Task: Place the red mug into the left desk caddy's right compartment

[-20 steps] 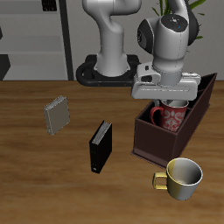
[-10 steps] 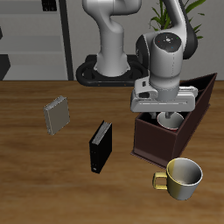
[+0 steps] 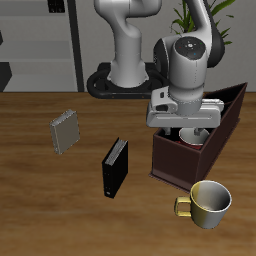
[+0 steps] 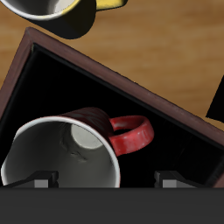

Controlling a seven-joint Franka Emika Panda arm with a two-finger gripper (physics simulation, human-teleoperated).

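The red mug [image 4: 74, 144] stands upright inside the left desk caddy [image 3: 176, 168], in the end nearer the table's front edge. Its red handle [image 4: 131, 136] points towards the caddy's side wall by the black book and its inside is light grey. In the exterior view only a sliver of the red mug [image 3: 191, 143] shows below the gripper hand. My gripper [image 3: 189, 133] reaches down into the caddy right over the mug. In the wrist view my gripper [image 4: 105, 180] is open, its fingers [image 4: 39, 181] spread wide to either side of the mug's handle-side wall. The caddy's dark brown wall [image 4: 105, 74] frames the mug.
A cream-and-gold mug [image 3: 208, 202] sits in front of the caddy near the table's front edge, also visible as the cream-and-gold mug [image 4: 44, 9] in the wrist view. A black book [image 3: 115, 166] stands beside the caddy. A small grey block [image 3: 66, 130] lies farther off.
The gripper has come down into the caddy with the mug, which now sits low between the walls. The fingers now stand apart from the mug's wall.
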